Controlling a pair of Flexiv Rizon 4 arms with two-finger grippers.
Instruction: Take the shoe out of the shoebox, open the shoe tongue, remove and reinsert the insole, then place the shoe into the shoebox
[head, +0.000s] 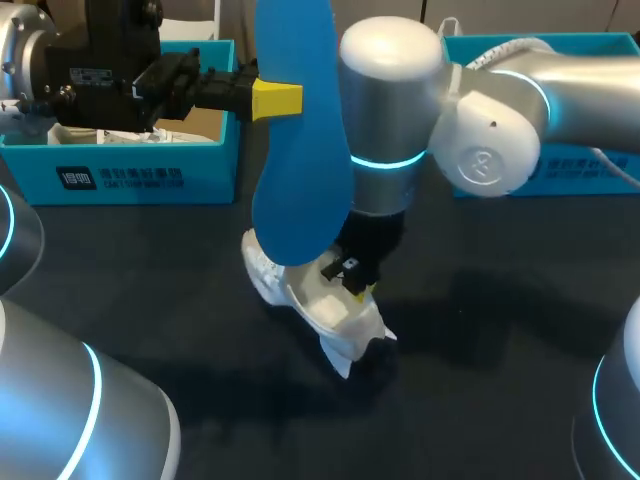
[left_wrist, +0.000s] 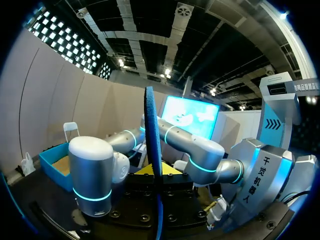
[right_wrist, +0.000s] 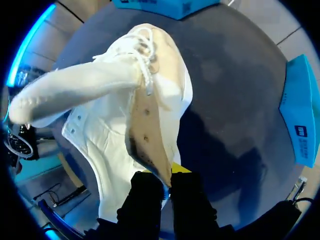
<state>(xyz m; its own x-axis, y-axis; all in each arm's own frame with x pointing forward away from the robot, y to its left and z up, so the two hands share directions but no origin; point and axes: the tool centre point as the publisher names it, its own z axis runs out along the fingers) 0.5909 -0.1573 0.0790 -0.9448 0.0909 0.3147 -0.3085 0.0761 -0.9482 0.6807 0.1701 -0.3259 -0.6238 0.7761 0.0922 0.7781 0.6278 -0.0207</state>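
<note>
Dark table (head: 480, 400) is carrying a white shoe (head: 320, 305) while you are holding its blue insole (head: 300, 150) up in the air.

Your left gripper (head: 275, 100) is clamping the insole from both sides, fingers drawn in tight on it, and the insole is standing upright above the shoe, toward 12 o'clock from it. Your right gripper (head: 355, 280) is pinching the rim of the shoe's opening between almost closed fingers. The shoe is resting on the table near the centre, outside both boxes. One blue shoebox (head: 140, 170) is sitting at 10 o'clock, and a second shoebox (head: 580, 175) is sitting at 2 o'clock.
</note>
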